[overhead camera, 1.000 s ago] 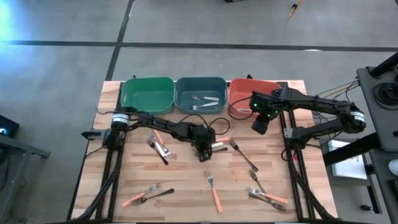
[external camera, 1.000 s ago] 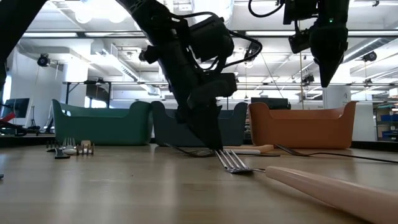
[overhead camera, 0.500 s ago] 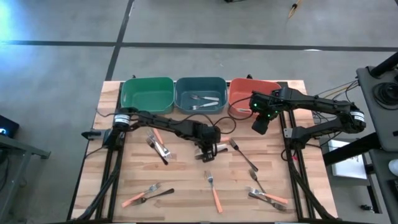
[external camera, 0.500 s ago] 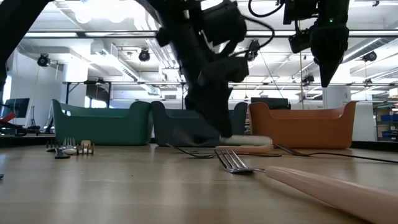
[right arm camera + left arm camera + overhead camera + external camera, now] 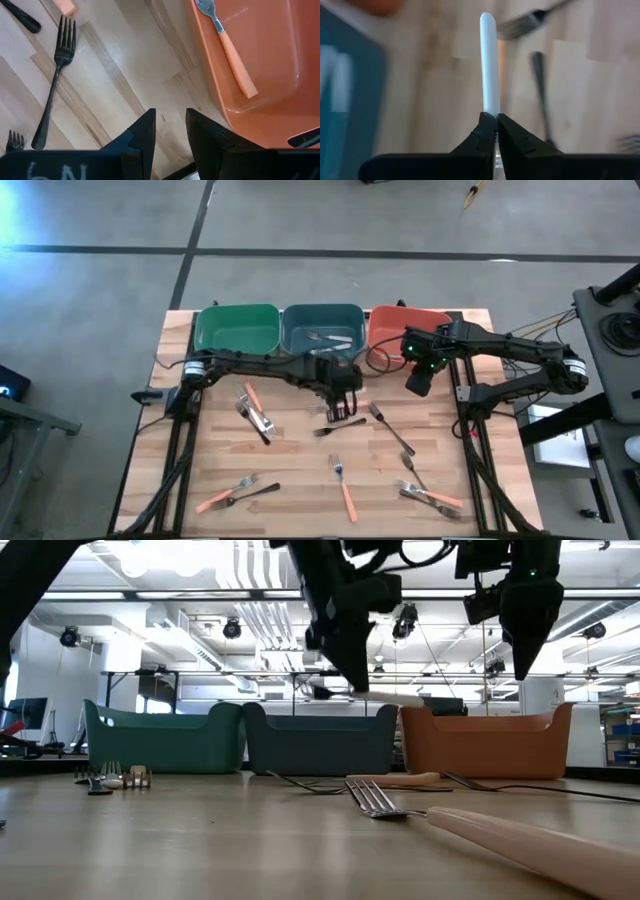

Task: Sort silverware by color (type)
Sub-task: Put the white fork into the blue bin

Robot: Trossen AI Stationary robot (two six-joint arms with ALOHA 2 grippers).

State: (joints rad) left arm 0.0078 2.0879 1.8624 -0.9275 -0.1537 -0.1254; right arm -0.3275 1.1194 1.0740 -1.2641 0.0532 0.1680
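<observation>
My left gripper (image 5: 344, 398) hangs above the table's middle, just near of the blue bin (image 5: 322, 320), and is shut on a silver utensil (image 5: 490, 65). The utensil's pale handle sticks out level in the low view (image 5: 395, 697). My right gripper (image 5: 170, 125) hovers open by the orange bin (image 5: 405, 328) with nothing between its fingers. That bin holds an orange-handled fork (image 5: 227, 45), and the blue bin holds silver pieces (image 5: 330, 340). A black fork (image 5: 332, 428) lies flat on the table below my left gripper. My left gripper pinches the silver utensil's shaft (image 5: 491, 111) between its two fingers. The rounded handle end (image 5: 487, 17) juts out free beyond the fingertips, and the other end sticks out on the far side of the fingers. They come from above, slanting down. The utensil is lifted clear and roughly level.
A green bin (image 5: 237, 332) stands at the far left. Loose forks lie scattered on the table: near centre (image 5: 343, 485), left (image 5: 255, 415), near left (image 5: 235, 495), near right (image 5: 430, 495) and right of centre (image 5: 392, 430). Another black fork (image 5: 55, 75) lies below my right gripper.
My left gripper has risen from the table and gone toward the far edge and the blue bin. The silver utensil has come up with it, lifted clear of the wood and level. The black fork beside it stayed where it was.
</observation>
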